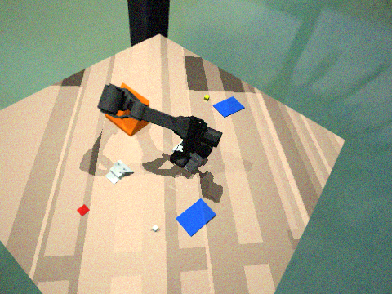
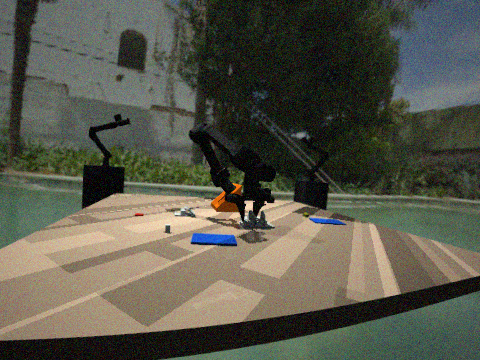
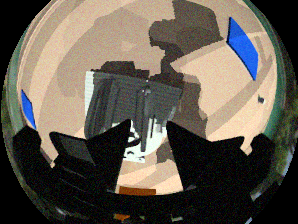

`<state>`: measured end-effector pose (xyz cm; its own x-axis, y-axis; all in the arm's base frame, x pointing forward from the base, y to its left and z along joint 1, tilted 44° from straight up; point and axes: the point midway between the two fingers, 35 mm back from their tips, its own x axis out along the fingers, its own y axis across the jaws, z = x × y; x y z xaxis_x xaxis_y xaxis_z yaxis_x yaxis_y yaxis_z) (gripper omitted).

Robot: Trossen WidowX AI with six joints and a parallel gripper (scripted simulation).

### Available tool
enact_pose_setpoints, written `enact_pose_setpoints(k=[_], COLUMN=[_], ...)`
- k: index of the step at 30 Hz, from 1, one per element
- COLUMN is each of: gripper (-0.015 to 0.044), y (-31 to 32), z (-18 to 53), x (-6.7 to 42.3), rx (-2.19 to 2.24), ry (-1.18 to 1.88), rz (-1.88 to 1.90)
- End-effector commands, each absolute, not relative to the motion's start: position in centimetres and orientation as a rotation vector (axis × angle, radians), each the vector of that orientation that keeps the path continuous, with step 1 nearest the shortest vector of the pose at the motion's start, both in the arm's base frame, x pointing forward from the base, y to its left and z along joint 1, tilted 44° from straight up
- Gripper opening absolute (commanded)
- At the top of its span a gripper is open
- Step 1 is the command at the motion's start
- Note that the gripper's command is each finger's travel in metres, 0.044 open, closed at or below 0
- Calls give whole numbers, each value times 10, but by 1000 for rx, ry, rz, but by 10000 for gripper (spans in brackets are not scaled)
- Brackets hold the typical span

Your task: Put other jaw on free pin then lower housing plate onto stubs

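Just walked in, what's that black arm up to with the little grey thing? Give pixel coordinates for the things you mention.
The robot arm is working on a small pale-and-grey assembly (image 2: 257, 226) (image 3: 131, 96). Its gripper (image 3: 148, 123) is down at the assembly, its jaws standing partly open. The task is to mesh two geared parts on pins, then cap them. A separate pale piece (image 1: 118, 171) (image 2: 185, 212), perhaps the housing plate, lies off to one side, so the cap does not look fitted.
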<state>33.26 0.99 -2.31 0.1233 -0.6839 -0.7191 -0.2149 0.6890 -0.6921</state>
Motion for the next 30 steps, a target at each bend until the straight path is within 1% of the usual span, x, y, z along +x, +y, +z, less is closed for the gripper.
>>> enact_pose_setpoints(k=[1,10,17,21,29,30], gripper=[224,224,224,224,434,440], y=[10,12,54,51,27,23], z=[-23,-21,24,19,46,51], x=[332,332,324,326,319,318], rx=[-798,-797,-794,-803,-616,-588], ry=[1444,1444,1445,1439,1373,1362], rz=[-400,-400,-406,-400,-543,-564])
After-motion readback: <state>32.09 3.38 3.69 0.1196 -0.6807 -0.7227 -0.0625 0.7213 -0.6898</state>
